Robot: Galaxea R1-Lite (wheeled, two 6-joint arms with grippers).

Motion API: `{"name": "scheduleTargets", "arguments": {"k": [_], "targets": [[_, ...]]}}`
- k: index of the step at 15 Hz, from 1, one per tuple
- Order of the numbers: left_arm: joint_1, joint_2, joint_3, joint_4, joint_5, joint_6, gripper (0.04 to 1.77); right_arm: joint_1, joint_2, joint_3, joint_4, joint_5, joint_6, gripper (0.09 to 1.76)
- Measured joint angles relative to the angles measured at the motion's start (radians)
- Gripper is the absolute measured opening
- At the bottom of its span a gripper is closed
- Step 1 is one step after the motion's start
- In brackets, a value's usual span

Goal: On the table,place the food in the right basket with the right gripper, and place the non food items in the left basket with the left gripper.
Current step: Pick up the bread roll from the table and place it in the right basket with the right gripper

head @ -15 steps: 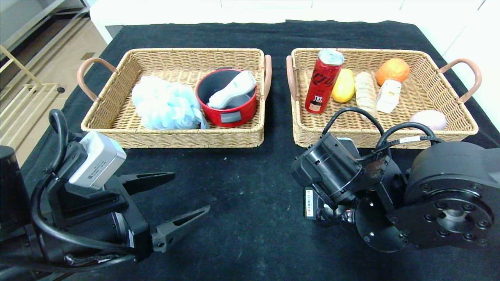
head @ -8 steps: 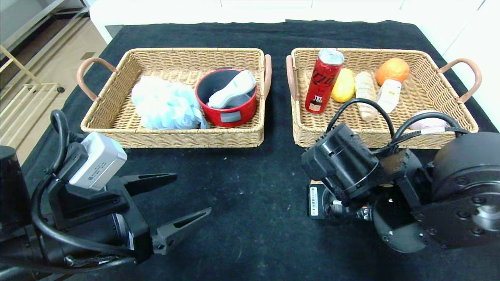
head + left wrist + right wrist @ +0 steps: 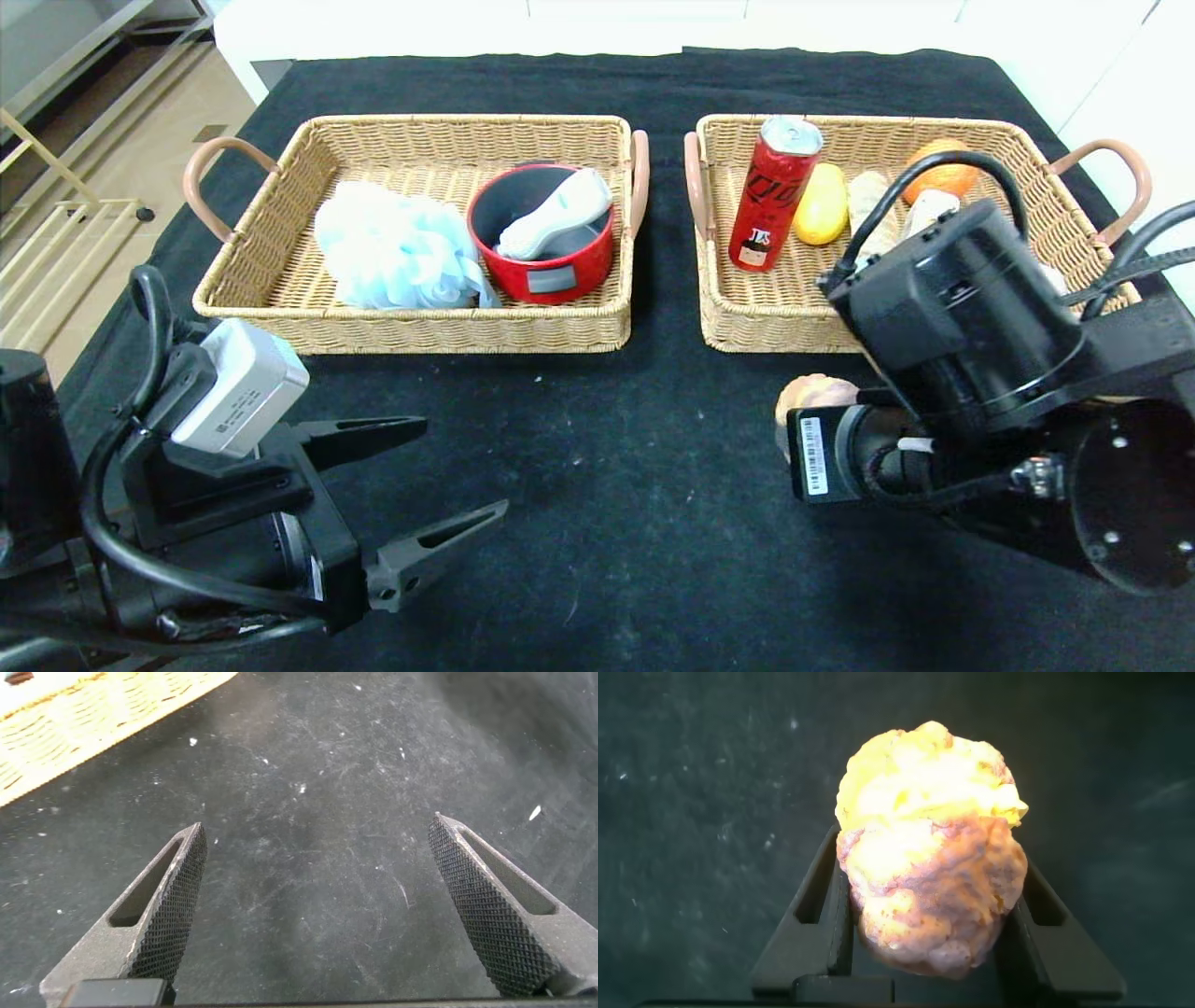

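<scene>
Jaws of the right gripper (image 3: pixel 926 919) are clenching a lumpy yellow-brown bun-like food piece (image 3: pixel 926 882), hanging above the black worktop (image 3: pixel 597 467); the right wicker basket (image 3: pixel 747 322) is lying just beyond, far side. Left gripper (image 3: pixel 411 495) is idling, jaws spread, near left.

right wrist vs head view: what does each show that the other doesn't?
Right wrist only: the lumpy food piece seen whole, clamped between the right gripper fingers, with black cloth behind it.

Head only: the left basket with blue bath pouf and red pot, the right basket with red can and lemon-yellow fruit, and the left gripper open, idle above the tablecloth.

Both: the food piece, only a sliver in the head view, and the black tablecloth.
</scene>
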Motion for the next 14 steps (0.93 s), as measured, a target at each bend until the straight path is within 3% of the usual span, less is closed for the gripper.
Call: {"name": "scheduleTargets", "arguments": {"k": [6, 9, 14], "targets": [[-0.001, 0.000, -0.009, -0.002, 0.000, 0.003, 1.72, -0.064, -0.136, 0.031, -0.009, 0.036, -0.201, 0.87], [-0.003, -0.006, -0.012, -0.001, 0.002, 0.006, 1.72, -0.135, -0.169, 0.037, -0.013, 0.068, -0.231, 0.87], [-0.003, -0.024, -0.016, -0.001, 0.007, 0.006, 1.72, -0.267, -0.209, 0.030, -0.051, 0.131, -0.389, 0.87]]}}
